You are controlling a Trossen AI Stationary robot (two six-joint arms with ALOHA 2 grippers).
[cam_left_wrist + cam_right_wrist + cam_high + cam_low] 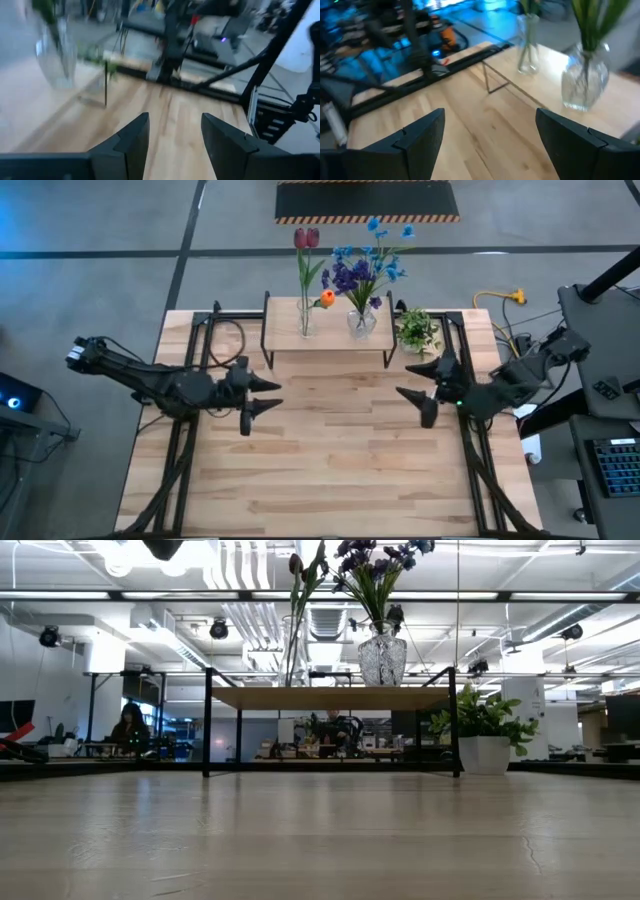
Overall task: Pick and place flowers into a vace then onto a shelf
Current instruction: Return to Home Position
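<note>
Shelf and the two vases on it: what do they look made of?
Shelf: pale, matt, wood-look top; thin black legs, likely metal. Round vase: clear with a faceted pattern, probably cut glass. Tall vase: clear and smooth, glass or plastic, can't say which. Left gripper and right gripper are open, off the shelf.

One shelf [330, 340] is counted, with two vases on it: the slim vase [304, 323] and the round vase [361, 322]. One orange bud [327, 297], one purple bunch [350, 277] and one blue spray [385, 255] are seen. One potted plant [417, 330] is counted, and two grippers: the left gripper [278, 394] and the right gripper [401, 378].
</note>
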